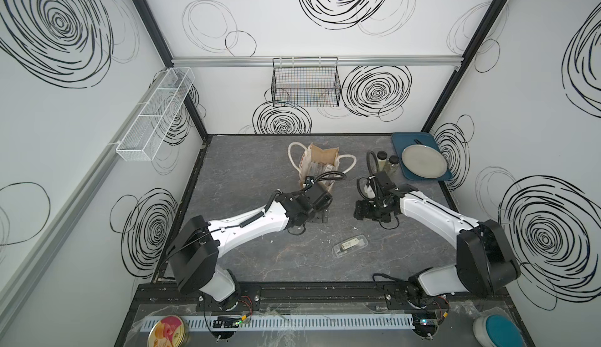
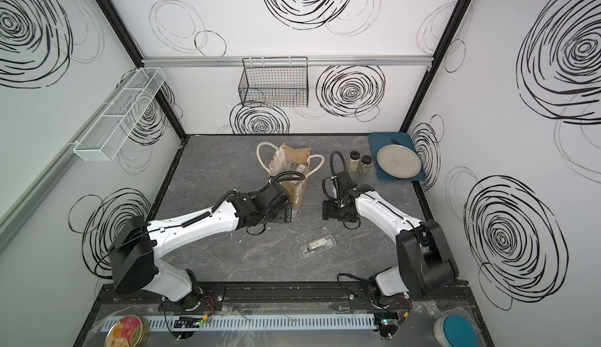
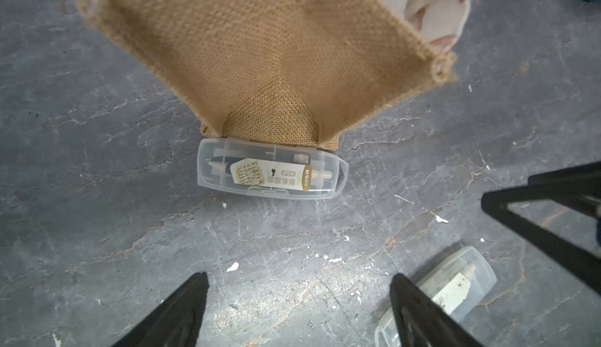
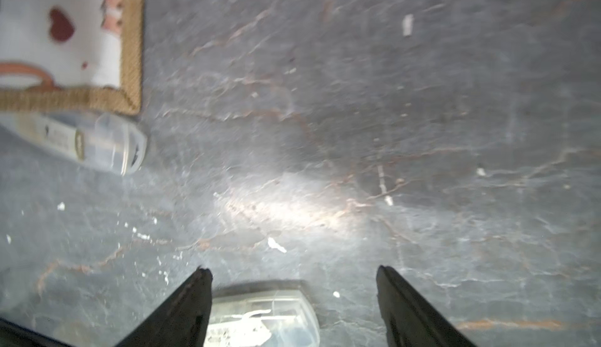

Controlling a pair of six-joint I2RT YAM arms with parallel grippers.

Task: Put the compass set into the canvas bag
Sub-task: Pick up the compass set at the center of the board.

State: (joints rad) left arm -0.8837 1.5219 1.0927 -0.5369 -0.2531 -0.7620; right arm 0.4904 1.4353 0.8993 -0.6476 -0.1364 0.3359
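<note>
Grey tabletop [image 1: 244, 166] shows us a compass set [image 3: 273, 169] lying 9-to-3 against the canvas bag [image 3: 260, 52], about 12 o'clock from our nearer left tool [image 3: 299, 300]; it and our right tool [image 4: 292, 280] gape wide, holding nothing.

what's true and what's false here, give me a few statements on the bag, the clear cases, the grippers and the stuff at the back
1. A clear case lies on the table at the foot of the bag. True.
2. The left gripper is clamped on a case. False: its jaws stand open and empty.
3. The plate sits on a blue tray. True.
4. The wire basket stands on the table. False: it hangs from the wall rail.
5. The right gripper holds the bag's handle. False: it is open and holds nothing.
</note>
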